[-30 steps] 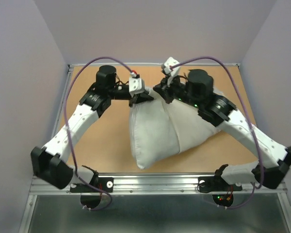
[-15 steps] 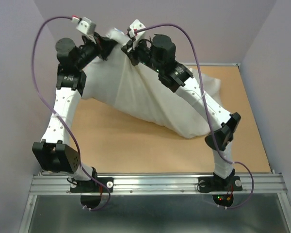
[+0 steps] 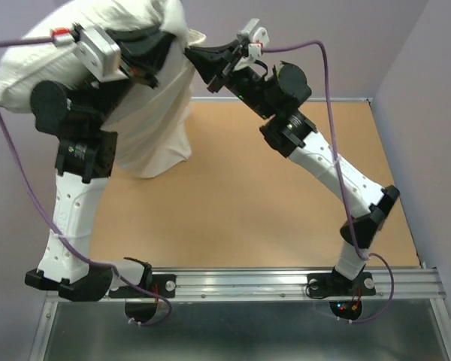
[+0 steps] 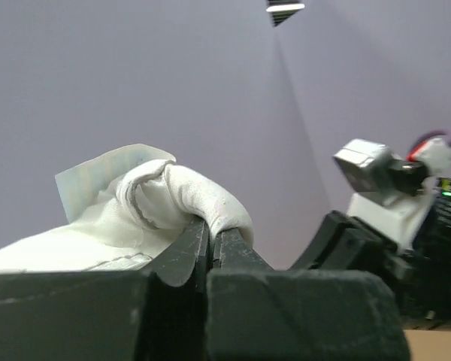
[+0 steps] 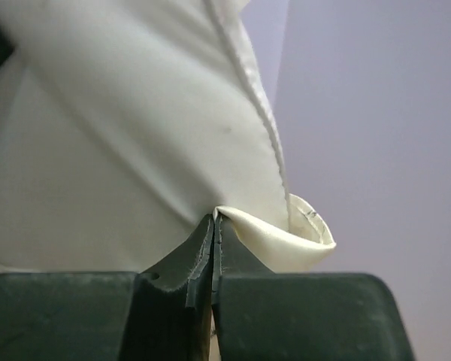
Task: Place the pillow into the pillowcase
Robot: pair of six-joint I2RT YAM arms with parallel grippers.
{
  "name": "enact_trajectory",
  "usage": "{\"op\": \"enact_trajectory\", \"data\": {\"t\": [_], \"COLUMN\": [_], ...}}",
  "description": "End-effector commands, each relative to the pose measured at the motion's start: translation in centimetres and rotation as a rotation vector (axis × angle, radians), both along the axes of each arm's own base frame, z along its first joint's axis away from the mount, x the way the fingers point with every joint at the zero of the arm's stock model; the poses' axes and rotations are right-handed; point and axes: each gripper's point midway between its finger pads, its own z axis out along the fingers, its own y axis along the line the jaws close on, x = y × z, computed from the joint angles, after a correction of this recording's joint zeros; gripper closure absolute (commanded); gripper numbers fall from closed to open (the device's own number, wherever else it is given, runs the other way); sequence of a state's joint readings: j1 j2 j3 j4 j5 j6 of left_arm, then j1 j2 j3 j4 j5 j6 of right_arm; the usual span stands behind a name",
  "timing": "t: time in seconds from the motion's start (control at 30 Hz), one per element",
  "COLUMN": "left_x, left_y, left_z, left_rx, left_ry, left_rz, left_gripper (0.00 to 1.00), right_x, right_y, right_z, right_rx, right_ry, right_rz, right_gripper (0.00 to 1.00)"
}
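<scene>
Pillowcase [image 3: 161, 113] held aloft, left arm [image 3: 79, 154] overlapping it

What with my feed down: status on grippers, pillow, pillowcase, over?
Left gripper and right gripper: jaws shut on pillowcase edge. Pillowcase held high, hanging over table's left. Pillow not separately visible. No obstruction seen.

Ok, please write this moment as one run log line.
left fingers: shut on pillowcase | right fingers: shut on pillowcase | pillowcase: held up over table, bulging
</scene>
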State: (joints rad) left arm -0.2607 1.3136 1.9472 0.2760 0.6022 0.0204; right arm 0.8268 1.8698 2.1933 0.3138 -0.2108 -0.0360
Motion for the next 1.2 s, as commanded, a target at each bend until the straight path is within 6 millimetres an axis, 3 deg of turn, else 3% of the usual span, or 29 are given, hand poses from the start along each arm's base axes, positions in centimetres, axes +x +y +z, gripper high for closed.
{"op": "enact_trajectory", "data": {"t": [0.0, 0.03, 0.07, 0.1, 0.13, 0.17, 0.2, 0.23, 0.27, 0.3, 0.33, 0.37, 0.4, 0.47, 0.5, 0.57, 0.63, 0.67, 0.77, 0.8, 0.83, 0.97, 1.0, 1.07, 1.1, 1.13, 1.17], "left_x": [1.0, 1.6, 1.3, 3.0, 3.7, 3.9, 3.7, 4.6, 4.9, 5.0, 5.8, 5.8, 5.3, 5.0, 4.4, 4.0, 3.1, 1.9, -0.6, -1.6, -1.9, -0.9, 1.0, 3.6, 6.4, 8.1, 9.4], "left_y": [-7.1, -8.3, -11.0, -12.4, -14.2, -15.4, -17.1, -18.7, -19.7, -20.8, -22.2, -22.9, -23.8, -25.0, -25.3, -25.3, -25.2, -25.1, -24.2, -23.5, -23.1, -21.0, -19.9, -18.7, -17.0, -16.5, -15.8], "left_z": [-8.6, -11.4, -14.5, -19.5, -23.0, -25.6, -28.7, -31.9, -33.2, -33.8, -36.4, -36.5, -35.3, -35.4, -33.9, -32.4, -29.8, -27.3, -23.7, -21.9, -21.1, -20.4, -20.4, -23.0, -22.7, -26.0, -26.8], "left_rx": [0.126, 0.149, 0.195, 0.231, 0.277, 0.304, 0.333, 0.367, 0.36, 0.359, 0.383, 0.381, 0.369, 0.386, 0.385, 0.377, 0.368, 0.369, 0.358, 0.349, 0.344, 0.341, 0.32, 0.34, 0.354, 0.438, 0.485], "left_ry": [0.138, 0.197, 0.244, 0.353, 0.412, 0.463, 0.529, 0.589, 0.641, 0.669, 0.738, 0.758, 0.763, 0.766, 0.733, 0.71, 0.688, 0.642, 0.585, 0.541, 0.516, 0.538, 0.568, 0.692, 0.651, 0.738, 0.734], "left_rz": [-0.182, -0.195, -0.236, -0.212, -0.225, -0.238, -0.27, -0.29, -0.309, -0.334, -0.359, -0.385, -0.449, -0.496, -0.537, -0.554, -0.599, -0.656, -0.735, -0.744, -0.735, -0.63, -0.553, -0.442, -0.284, -0.198, -0.115], "left_gripper": [1.0, 1.0, 1.0, 1.0, 1.0, 1.0, 1.0, 1.0, 1.0, 1.0, 1.0, 1.0, 0.98, 0.79, 0.63, 0.51, 0.15, 0.01, 0.01, 0.01, 0.01, 0.01, 0.01, 0.01, 0.01, 0.01, 0.01], "right_x": [2.5, 1.7, 2.6, 3.9, 4.7, 5.3, 5.7, 5.5, 5.5, 5.3, 4.7, 4.1, 3.7, 2.8, 2.4, 2.0, 1.7, 1.4, 0.9, 1.1, 0.8, 2.1, 2.0, 2.3, 2.3, 2.2, 2.1], "right_y": [-5.5, -8.3, -10.0, -12.2, -16.0, -18.3, -20.9, -23.3, -27.6, -29.6, -31.5, -34.1, -35.0, -36.5, -37.0, -37.6, -36.7, -34.7, -31.8, -30.6, -30.1, -28.1, -27.2, -26.8, -26.5, -26.6, -26.8], "right_z": [-5.1, -5.3, -7.6, -10.6, -15.0, -17.6, -19.6, -23.1, -25.0, -26.1, -27.6, -27.7, -28.1, -28.8, -28.9, -29.5, -29.6, -29.6, -31.6, -33.3, -33.4, -37.4, -37.6, -38.6, -39.6, -40.3, -41.0], "right_rx": [-0.083, -0.102, -0.143, -0.175, -0.251, -0.282, -0.279, -0.361, -0.364, -0.357, -0.387, -0.366, -0.368, -0.384, -0.382, -0.374, -0.362, -0.368, -0.412, -0.431, -0.433, -0.438, -0.415, -0.396, -0.369, -0.348, -0.318], "right_ry": [0.082, 0.106, 0.149, 0.233, 0.339, 0.421, 0.513, 0.619, 0.684, 0.738, 0.793, 0.813, 0.829, 0.863, 0.869, 0.913, 0.961, 0.974, 1.042, 1.1, 1.107, 1.272, 1.312, 1.372, 1.438, 1.486, 1.536], "right_rz": [-0.272, -0.336, -0.4, -0.497, -0.587, -0.646, -0.698, -0.752, -0.837, -0.876, -0.907, -0.962, -0.984, -1.012, -1.022, -1.032, -0.968, -0.852, -0.685, -0.615, -0.582, -0.477, -0.421, -0.383, -0.355, -0.339, -0.317], "right_gripper": [0.99, 0.99, 0.98, 0.96, 0.92, 0.86, 0.71, 0.68, 0.63, 0.6, 0.57, 0.46, 0.4, 0.31, 0.25, 0.23, 0.21, 0.17, 0.13, 0.11, 0.11, 0.08, 0.07, 0.06, 0.02, 0.0, 0.0]}}
